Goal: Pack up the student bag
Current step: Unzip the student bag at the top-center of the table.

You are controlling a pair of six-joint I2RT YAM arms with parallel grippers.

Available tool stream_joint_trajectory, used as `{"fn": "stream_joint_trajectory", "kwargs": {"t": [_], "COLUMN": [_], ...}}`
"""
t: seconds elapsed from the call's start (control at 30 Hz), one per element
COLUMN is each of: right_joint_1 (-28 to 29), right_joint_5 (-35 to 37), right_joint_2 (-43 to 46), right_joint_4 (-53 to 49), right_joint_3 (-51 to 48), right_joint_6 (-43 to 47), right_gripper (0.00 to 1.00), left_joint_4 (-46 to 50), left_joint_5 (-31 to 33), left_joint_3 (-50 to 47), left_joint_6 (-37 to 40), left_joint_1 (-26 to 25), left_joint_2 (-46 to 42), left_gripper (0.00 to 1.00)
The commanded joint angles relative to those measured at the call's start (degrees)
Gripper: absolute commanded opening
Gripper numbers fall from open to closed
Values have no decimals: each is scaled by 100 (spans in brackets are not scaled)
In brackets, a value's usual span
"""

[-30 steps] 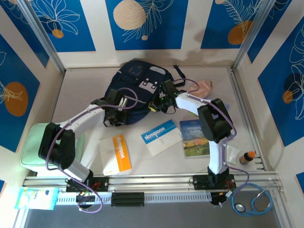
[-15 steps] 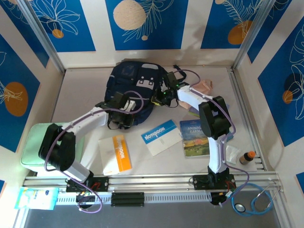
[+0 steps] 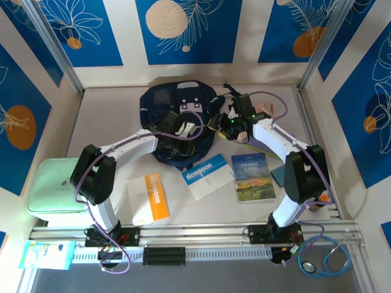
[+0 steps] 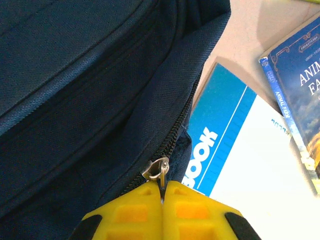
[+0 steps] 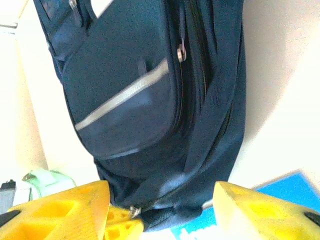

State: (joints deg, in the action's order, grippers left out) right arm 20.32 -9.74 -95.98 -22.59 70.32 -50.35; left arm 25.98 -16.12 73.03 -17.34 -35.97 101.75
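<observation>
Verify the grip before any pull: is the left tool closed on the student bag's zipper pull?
Yes, the left tool has its yellow fingers pressed together on the metal zipper pull of the student bag.

The student bag (image 3: pixel 165 101) lies behind the notebook (image 3: pixel 208 175), a book (image 3: pixel 252 177) to its right

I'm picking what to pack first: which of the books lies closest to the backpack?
The blue-and-white Notebook, its corner right at the student bag's edge; the orange notebook and Animal Farm lie apart from it.
</observation>
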Motion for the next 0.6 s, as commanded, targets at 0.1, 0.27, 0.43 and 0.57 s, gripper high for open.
{"fn": "stream_joint_trajectory", "kwargs": {"t": [0.1,0.27,0.43,0.57], "right_joint_1": [328,524,647,693], "right_joint_5": [-328,-96,-39,69], "right_joint_2": [-305,-750,-1140,-1280], "right_joint_4": [475,373,396,430], "right_joint_3": [-300,-35,125,107], "right_joint_6": [-1101,-1271,-1355,-1233], "right_gripper": [64,66,60,38], "left_joint_4": [-90,-76,0,273], "left_joint_5": [-326,-422,-506,-171], "left_joint_3": [135,34,-5,46], "left_joint_6": [-101,-89,-60,-18], "left_joint_1": [-57,-60,-60,-52], "left_joint_2": [81,64,55,6], "left_gripper": [0,0,0,0]}}
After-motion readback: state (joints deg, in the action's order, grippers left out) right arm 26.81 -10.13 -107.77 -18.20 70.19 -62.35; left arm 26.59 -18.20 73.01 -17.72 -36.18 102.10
